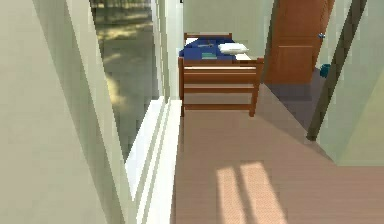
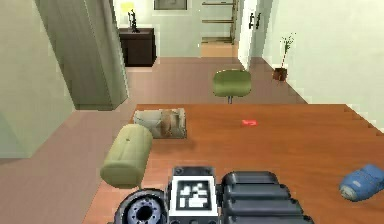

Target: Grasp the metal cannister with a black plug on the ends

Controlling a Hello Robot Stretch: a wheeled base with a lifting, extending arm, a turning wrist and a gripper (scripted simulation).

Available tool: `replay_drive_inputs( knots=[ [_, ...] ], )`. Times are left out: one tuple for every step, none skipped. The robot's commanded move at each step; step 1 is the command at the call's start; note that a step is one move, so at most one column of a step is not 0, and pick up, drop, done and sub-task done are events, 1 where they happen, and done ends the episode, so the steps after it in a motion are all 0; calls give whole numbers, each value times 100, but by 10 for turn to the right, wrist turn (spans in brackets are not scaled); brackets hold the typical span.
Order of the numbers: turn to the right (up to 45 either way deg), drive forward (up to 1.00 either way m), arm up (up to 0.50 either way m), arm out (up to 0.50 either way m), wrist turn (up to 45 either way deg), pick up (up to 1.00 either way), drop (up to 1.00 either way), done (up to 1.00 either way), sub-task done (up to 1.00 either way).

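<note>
Nearest the camera, at the arm side view's bottom edge: arm (image 2: 255,197), a short dark ribbed block just right of the middle. At its left end stood a white square (image 2: 195,195) bearing a black blocky mark, a pattern and not readable writing. Left of that sat the tool (image 2: 141,210), seen as a dark round body with a bluish ring. Its far end could not be made out, so whether it held anything could not be told. Metal cannister (image 2: 166,122): lay on its side on the brown tabletop (image 2: 300,150) near the far left corner, up the picture from the tool and apart from it. Olive cylinder (image 2: 127,156): at the tabletop's left edge, between cannister and tool. Small red item (image 2: 248,122): mid-tabletop. Blue object (image 2: 362,182): at the right edge. Beyond the tabletop were an olive chair (image 2: 232,83), a dark cabinet (image 2: 137,46) and a potted plant (image 2: 284,55). Forward view: wooden bed (image 1: 220,85) with blue cover and white pillow (image 1: 234,48), a brown door (image 1: 300,40) and a window (image 1: 130,70) along the left.
</note>
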Motion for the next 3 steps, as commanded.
replay_drive_inputs(
  knots=[
    [0, 0, 0, 48, 0, 0, 0, 0, 0],
    [0, 0, 0, 0, 450, 0, 0, 0, 0],
    [0, 0, 0, 0, 450, 0, 0, 0, 0]
  ],
)
